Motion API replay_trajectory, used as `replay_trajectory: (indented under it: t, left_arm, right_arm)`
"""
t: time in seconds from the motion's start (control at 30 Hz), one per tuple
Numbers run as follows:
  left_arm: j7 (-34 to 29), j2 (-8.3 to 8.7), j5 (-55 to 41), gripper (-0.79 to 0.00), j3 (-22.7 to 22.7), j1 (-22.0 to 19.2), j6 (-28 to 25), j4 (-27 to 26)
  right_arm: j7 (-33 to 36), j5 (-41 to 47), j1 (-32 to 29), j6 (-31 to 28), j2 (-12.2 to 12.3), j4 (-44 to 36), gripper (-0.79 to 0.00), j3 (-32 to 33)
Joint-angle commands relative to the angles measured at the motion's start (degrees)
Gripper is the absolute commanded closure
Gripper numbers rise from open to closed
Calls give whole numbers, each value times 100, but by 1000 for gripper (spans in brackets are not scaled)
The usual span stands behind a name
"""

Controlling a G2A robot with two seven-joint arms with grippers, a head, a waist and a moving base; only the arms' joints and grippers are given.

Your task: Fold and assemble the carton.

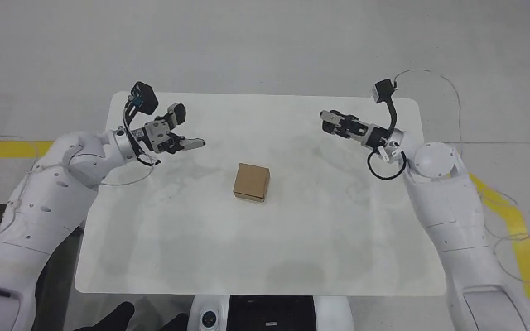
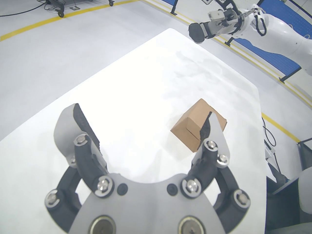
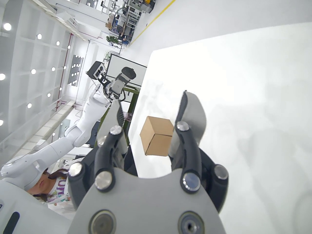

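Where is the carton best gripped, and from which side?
Probably across two opposite side walls of the carton, coming straight down from above: it sits flat on the table as a closed cube, with all its sides free.

- Left arm (image 1: 79, 161), to the left of the carton (image 1: 251, 182): glossy white rounded shells, thin black cable looping by the wrist.
- Right arm (image 1: 435, 161), to the right of the carton: same white shells, thick black cable coiled at the wrist.
- Left gripper (image 2: 143, 110): grey metal palm plate, black linkages, silver slotted screws, silvery fingers (image 2: 62, 127) lined with black ribbed pads (image 2: 86, 129).
- Right gripper (image 3: 151, 98): matching plate, linkages and screws.
- Black camera box (image 1: 142, 95) bracketed above each wrist.
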Motion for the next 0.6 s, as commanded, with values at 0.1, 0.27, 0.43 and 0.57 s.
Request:
replay_trajectory:
  t: [0.1,0.27,0.43,0.57]
  left_arm:
    - [-199,-27,-90,-785,-87,-138,-64,162]
    - [-251,-31,-236,-785,-241,-162,-19,270]
    - [-495,-5,-181,-785,-354,-128,-184,229]
    - [-492,-1,-205,-785,-389,-99,-205,215]
  right_arm:
    - [-330,-670,81,-49,73,-46,-785,174]
    - [-810,-1234,55,-55,139,-193,-785,374]
    - [-946,-1490,24,5,198,-325,-785,544]
    - [-974,-1532,3,6,223,-369,-785,619]
